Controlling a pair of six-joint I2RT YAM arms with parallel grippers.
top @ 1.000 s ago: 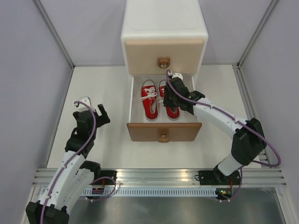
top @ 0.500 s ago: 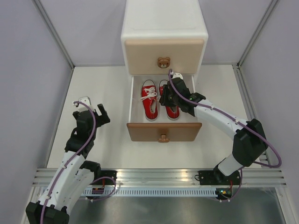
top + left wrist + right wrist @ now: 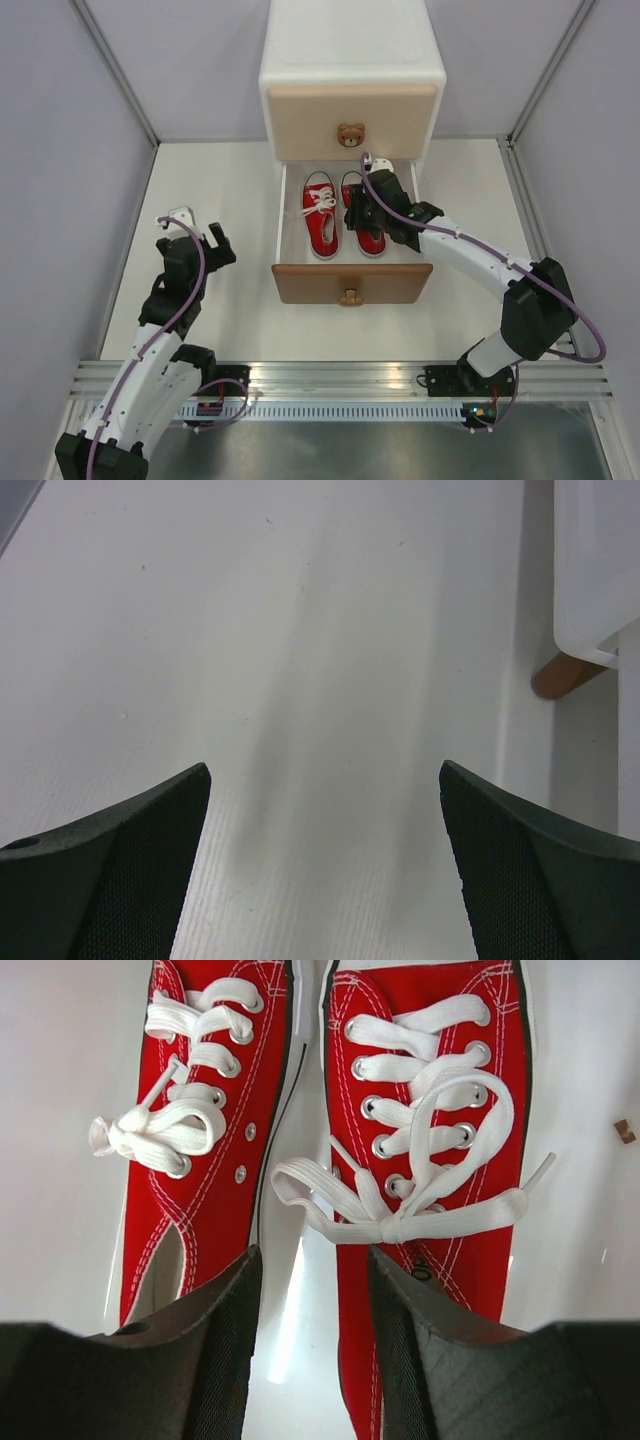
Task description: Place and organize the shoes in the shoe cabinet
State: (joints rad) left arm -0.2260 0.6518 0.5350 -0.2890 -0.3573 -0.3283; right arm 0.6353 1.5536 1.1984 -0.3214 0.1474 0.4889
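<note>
While two red shoes point(image 3: 210, 1140) lie in the lower drawer point(image 3: 349, 281), right gripper point(image 3: 310, 1260) hovers seemingly released, left gripper point(image 3: 325, 780) spread.

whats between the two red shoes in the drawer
A strip of bare white drawer floor, crossed by a lace loop from one shoe; the right wrist view shows it.

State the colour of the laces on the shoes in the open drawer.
White laces on red shoes; the right wrist view shows them best.
</note>
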